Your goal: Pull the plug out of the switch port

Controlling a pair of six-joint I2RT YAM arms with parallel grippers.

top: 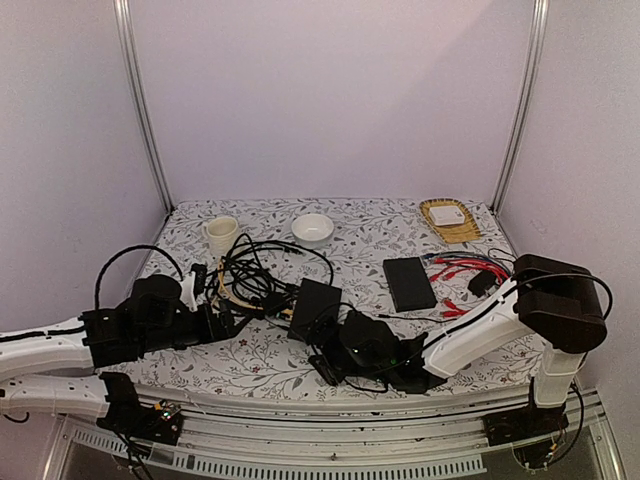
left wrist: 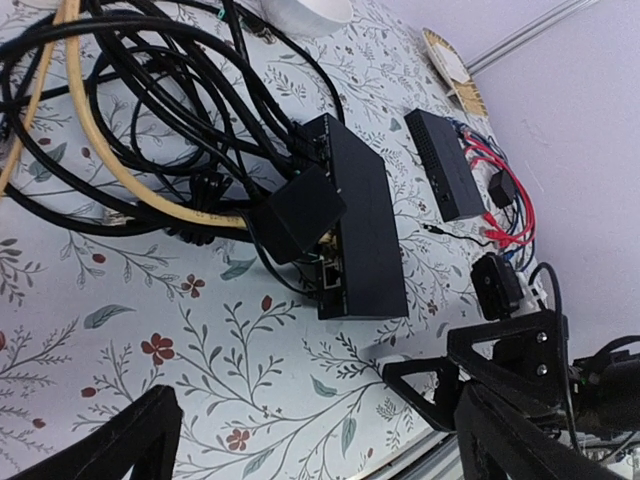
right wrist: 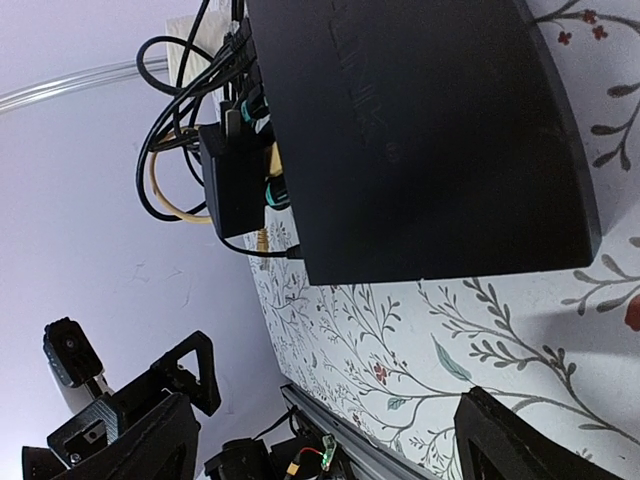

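Observation:
The switch (top: 315, 308) is a flat black box near the table's middle. It also shows in the left wrist view (left wrist: 360, 235) and fills the top of the right wrist view (right wrist: 420, 130). Several black cables (left wrist: 170, 110) and a yellow cable (left wrist: 120, 170) run to plugs in its left edge (right wrist: 262, 150). A small black block (left wrist: 305, 210) lies against that edge. My left gripper (top: 228, 322) is open and empty, left of the switch (left wrist: 330, 450). My right gripper (top: 335, 355) is open and empty, just in front of the switch's near end (right wrist: 330, 440).
A second black box (top: 409, 283) lies to the right, with red and blue cables (top: 460, 268) and a small black adapter (top: 483, 283) beside it. A mug (top: 220, 235), a white bowl (top: 313, 228) and a wicker basket (top: 449, 220) stand at the back.

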